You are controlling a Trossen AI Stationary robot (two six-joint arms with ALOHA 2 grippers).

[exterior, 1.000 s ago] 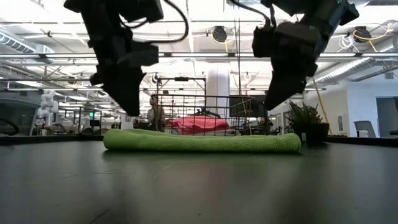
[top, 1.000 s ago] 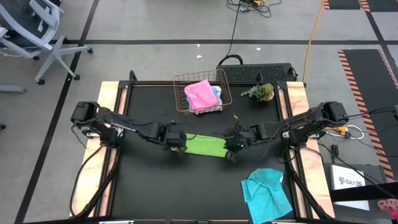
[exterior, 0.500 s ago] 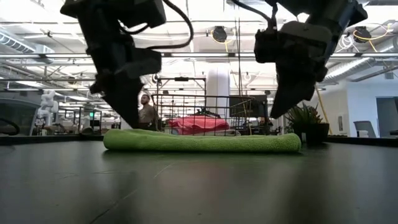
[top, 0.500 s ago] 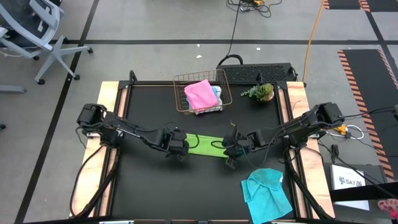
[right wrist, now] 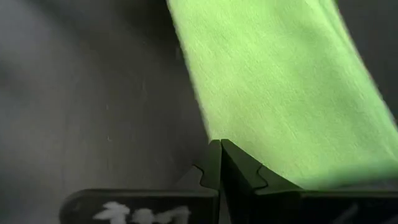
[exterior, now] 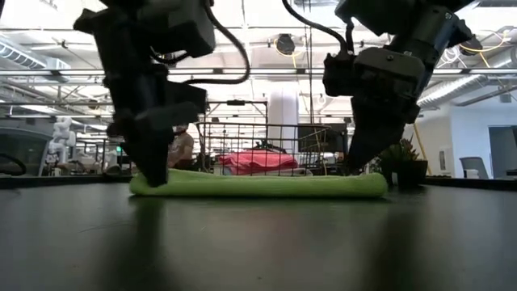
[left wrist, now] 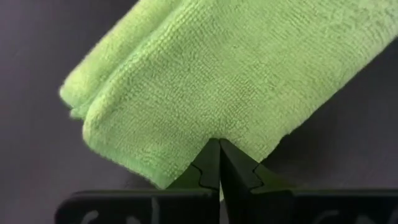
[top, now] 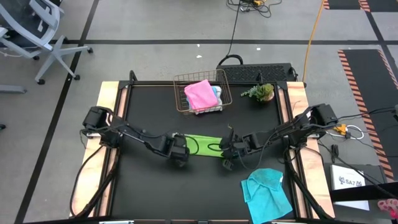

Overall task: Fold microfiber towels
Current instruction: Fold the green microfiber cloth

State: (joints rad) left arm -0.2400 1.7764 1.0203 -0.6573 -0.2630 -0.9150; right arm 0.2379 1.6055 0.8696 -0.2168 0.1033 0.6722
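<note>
At table centre, the left gripper point(top: 180, 154) and right gripper point(top: 227, 155) (both pinched tight) are by the folded lime-green microfiber towel point(top: 205, 145) at its opposite ends.

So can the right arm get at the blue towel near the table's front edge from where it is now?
Probably yes: the blue towel lies in the open near the right gripper, and that gripper is shut but empty, just over the green towel.

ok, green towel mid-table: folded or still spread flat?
Folded. The green towel lies as a narrow strip between the left gripper and right gripper; the left wrist view shows stacked layers at its end.
</note>
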